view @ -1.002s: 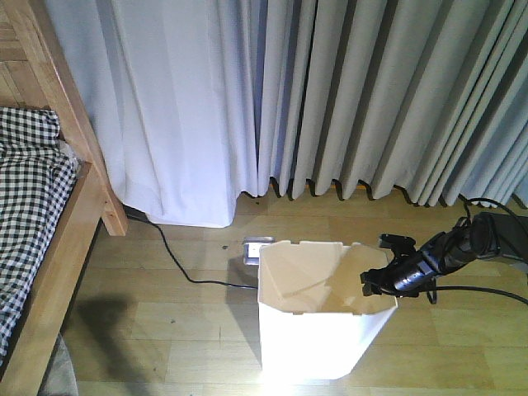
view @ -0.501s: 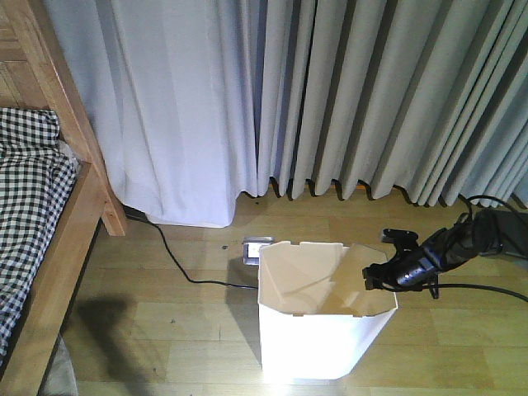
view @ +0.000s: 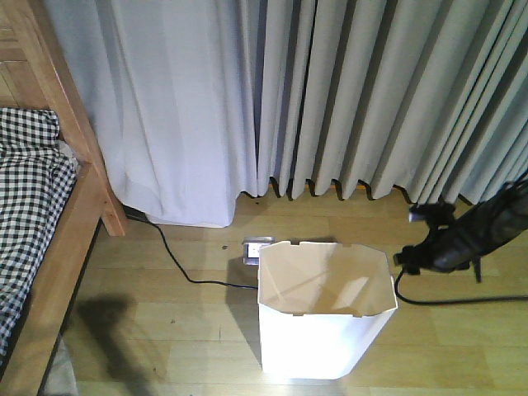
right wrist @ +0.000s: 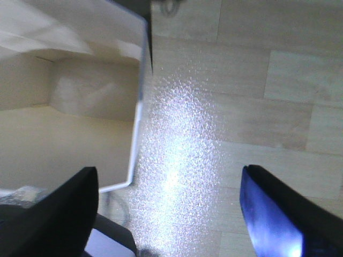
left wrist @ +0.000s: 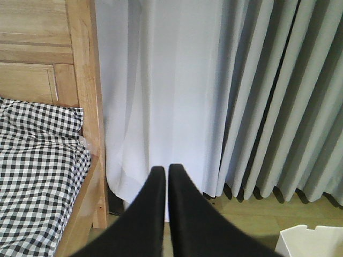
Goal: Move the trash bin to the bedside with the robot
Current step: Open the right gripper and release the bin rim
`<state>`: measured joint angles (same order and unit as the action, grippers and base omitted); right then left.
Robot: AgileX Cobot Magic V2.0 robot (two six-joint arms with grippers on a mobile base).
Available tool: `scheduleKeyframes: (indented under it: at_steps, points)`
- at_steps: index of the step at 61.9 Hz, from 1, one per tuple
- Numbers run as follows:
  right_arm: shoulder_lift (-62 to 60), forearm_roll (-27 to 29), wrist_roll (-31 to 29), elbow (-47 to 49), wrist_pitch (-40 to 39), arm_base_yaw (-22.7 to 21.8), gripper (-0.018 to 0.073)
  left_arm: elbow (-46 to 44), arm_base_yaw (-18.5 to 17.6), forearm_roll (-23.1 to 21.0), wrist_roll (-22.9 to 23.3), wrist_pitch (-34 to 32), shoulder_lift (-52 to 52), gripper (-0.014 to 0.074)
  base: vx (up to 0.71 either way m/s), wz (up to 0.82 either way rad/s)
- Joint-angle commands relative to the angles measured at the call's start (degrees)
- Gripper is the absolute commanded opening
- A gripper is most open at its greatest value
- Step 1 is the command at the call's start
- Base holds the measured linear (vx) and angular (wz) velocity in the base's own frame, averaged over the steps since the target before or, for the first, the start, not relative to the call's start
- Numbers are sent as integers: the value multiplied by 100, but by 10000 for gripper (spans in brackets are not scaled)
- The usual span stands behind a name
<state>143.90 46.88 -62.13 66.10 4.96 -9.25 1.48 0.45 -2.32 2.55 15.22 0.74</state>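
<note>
Currently sitting upright on the wood floor (view: 165, 322): trash bin (view: 323, 326), lower centre of the front view, at roughly 3 o'clock from the bed frame (view: 62, 247) and well apart from it; backing onto the grey curtains (view: 371, 99) at 12 o'clock; nothing showing inside.

Right gripper (view: 421, 235) hanging just off the bin's rim at its 2 o'clock, not touching; fingers spread wide in the right wrist view, one fingertip (right wrist: 59, 214) over the bin's inner edge, the other (right wrist: 278, 214) over bare floor; gripping nothing.

Left gripper (left wrist: 163, 182) pointing at the white curtain (left wrist: 155, 80) beside the bedpost; fingers pressed together, nothing between them; bin corner just peeking in at 5 o'clock of that view.

Handling guess: thin-walled plastic, probably light and a bit flexible; glossy, so likely slippery; tipping risk if pulled high and fast. Pinching the rim wall at the near-right edge, one finger inside and one outside, looking like the best hold; dragging or lifting toward 9 o'clock after that. Watching the black floor cable (view: 177, 260) lying between bin and bed; also the floor socket (view: 256, 247) just behind the bin.
</note>
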Motion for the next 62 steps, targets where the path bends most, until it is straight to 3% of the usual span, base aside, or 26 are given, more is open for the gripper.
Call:
scheduleKeyframes:
  at_steps: [1, 15, 41, 55, 62]
  points:
    - [-1177, -32, -80, -461, 23, -19, 539, 67, 2, -24, 35, -395, 78, -6, 0, 0]
    - [-3320, -76, -93, -1163, 637, -19, 539, 67, 2, -24, 35, -395, 78, -6, 0, 0]
    - [-6849, -31, 54, -1231, 1885, -19, 539, 67, 2, -24, 35, -395, 78, -6, 0, 0]
    - [-8734, 528, 11, -2362, 1320, -19, 539, 67, 2, -24, 35, -395, 78, -6, 0, 0]
    - [-9764, 548, 5, -3041, 1247, -19, 539, 67, 2, -24, 35, -395, 78, -6, 0, 0]
